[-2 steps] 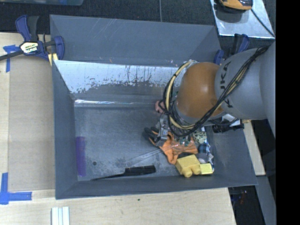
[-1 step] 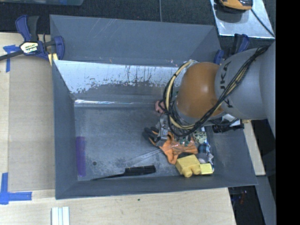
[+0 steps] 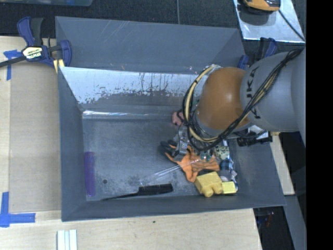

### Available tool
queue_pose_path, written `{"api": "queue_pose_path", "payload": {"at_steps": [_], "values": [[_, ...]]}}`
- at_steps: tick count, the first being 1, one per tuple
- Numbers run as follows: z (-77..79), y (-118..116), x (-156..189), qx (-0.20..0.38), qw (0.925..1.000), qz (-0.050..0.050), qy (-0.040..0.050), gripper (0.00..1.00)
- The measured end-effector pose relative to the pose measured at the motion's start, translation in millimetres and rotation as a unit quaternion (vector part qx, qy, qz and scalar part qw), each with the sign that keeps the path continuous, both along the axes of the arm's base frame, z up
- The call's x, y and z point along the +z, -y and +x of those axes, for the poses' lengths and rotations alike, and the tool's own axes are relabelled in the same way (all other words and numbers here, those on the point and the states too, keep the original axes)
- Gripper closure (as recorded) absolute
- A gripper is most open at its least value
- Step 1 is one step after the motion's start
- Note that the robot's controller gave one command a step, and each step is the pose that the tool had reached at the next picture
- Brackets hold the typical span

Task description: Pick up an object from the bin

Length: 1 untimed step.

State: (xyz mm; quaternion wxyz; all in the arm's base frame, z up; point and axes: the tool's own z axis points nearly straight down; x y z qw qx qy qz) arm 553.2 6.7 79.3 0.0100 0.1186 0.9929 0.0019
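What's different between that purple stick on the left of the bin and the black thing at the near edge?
The purple stick runs along the left wall; the black thing lies crosswise along the near wall. The purple stick is evenly thick; the black thing thins to a tail at its left. The black thing looks longer than the purple stick. Both lie flat on the bin floor, away from the heap under the arm.

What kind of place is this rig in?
Probably a robotics lab bin-picking cell: a grey metal bin, a KUKA arm reaching into it, and a heap of small loose things under it.
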Motion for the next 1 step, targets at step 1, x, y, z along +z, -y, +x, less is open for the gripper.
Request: {"api": "queue_pose_path", "payload": {"at_steps": [1], "values": [[0.6,0.4,8.0,-0.001,1.0,0.0,0.0021,1.0]]}}
